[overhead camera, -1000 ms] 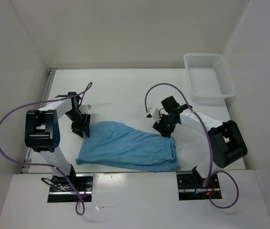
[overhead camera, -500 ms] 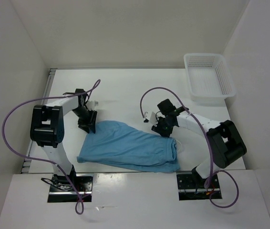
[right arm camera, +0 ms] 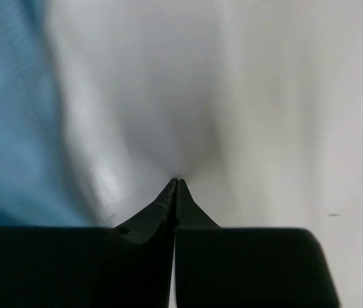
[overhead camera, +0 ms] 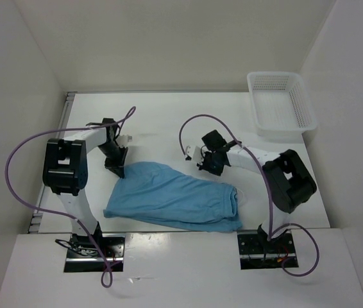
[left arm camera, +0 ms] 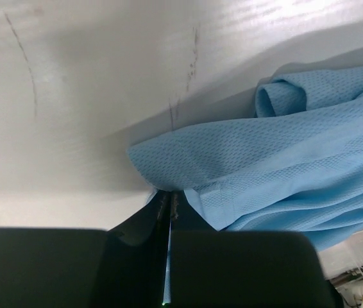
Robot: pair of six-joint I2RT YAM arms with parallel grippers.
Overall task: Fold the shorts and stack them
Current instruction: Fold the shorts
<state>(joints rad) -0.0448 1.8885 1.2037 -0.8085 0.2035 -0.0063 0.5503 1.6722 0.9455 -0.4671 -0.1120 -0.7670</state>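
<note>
- The shorts were light sky-blue, of soft fabric with a fine mesh weave.
- They lay spread flat and crosswise in the lower centre of the top view, long side running left to right and sloping slightly down to the right.
- Their upper left corner rose to a rounded point; the right end was bunched into a thicker fold.
- In the left wrist view a corner stood slightly lifted, with a small rolled fold at upper right.
</note>
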